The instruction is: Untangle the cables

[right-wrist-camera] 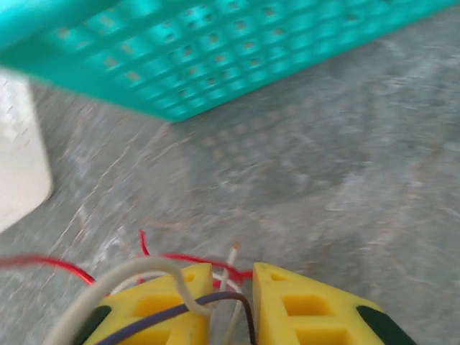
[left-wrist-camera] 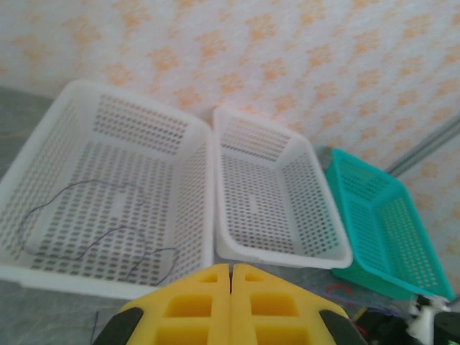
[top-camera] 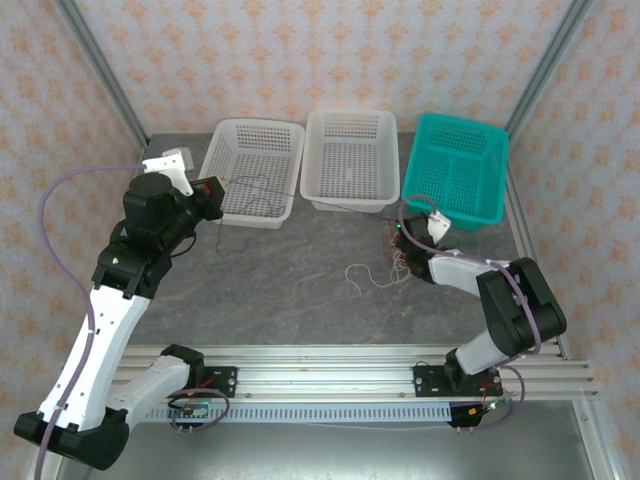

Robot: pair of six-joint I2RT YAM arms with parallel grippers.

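A tangle of thin cables (top-camera: 398,262) lies on the grey table right of centre, and a white strand (top-camera: 362,276) trails off to its left. My right gripper (top-camera: 405,256) sits low on this tangle. In the right wrist view the right gripper (right-wrist-camera: 232,270) is narrowed onto the bundle, with a white wire (right-wrist-camera: 144,267), a purple wire (right-wrist-camera: 208,300) and a red wire (right-wrist-camera: 180,256) passing between its yellow fingers. One dark cable (top-camera: 255,195) lies in the left white basket (top-camera: 225,135). My left gripper (top-camera: 218,188) hangs raised beside that basket, and in the left wrist view the left gripper (left-wrist-camera: 230,267) is shut and holds a thin dark cable.
A second white basket (top-camera: 350,115) and a teal basket (top-camera: 460,125) stand in a row along the back. The teal basket's wall (right-wrist-camera: 215,57) is close ahead of the right gripper. Cage posts and wallpapered walls bound the table.
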